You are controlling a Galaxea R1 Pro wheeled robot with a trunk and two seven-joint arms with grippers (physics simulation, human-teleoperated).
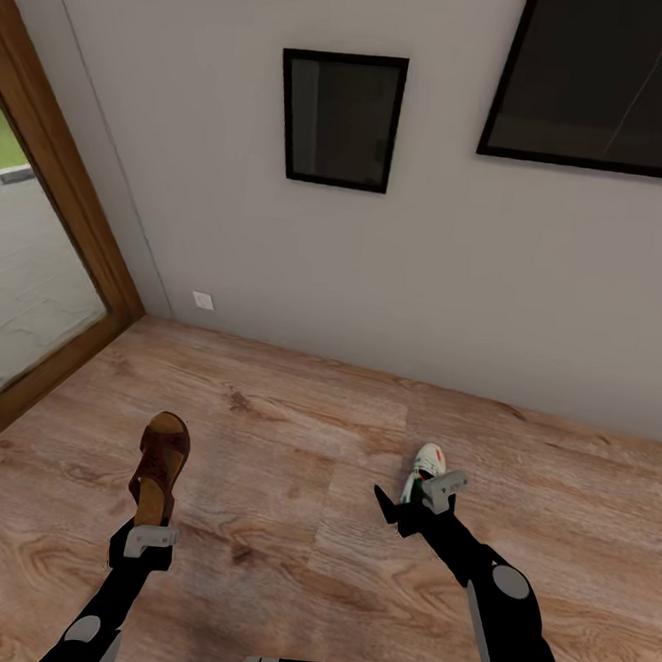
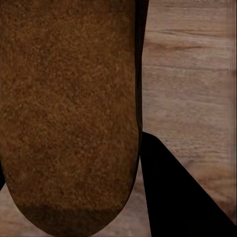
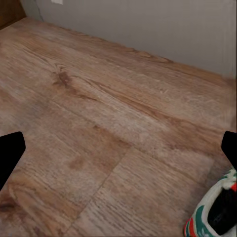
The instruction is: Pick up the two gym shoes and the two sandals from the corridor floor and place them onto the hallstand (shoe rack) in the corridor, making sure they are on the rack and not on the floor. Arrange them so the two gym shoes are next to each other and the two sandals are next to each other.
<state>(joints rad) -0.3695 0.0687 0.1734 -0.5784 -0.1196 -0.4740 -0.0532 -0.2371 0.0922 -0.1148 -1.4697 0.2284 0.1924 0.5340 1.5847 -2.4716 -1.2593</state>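
Left pincer is being shown clamped on the heel of a flat brown slip-on sandal, judged light and flexible, hanging above wood-plank floor; right pincer's jaws are open beside a white green-striped sneaker.

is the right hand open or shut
Open: in the right wrist view its fingers sit far apart at opposite edges, bare floor between, gym shoe beside them.

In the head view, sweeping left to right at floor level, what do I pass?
Wood-framed glass door → brown sandal with the left tool at its near end → bare plank floor → right tool beside the white gym shoe.
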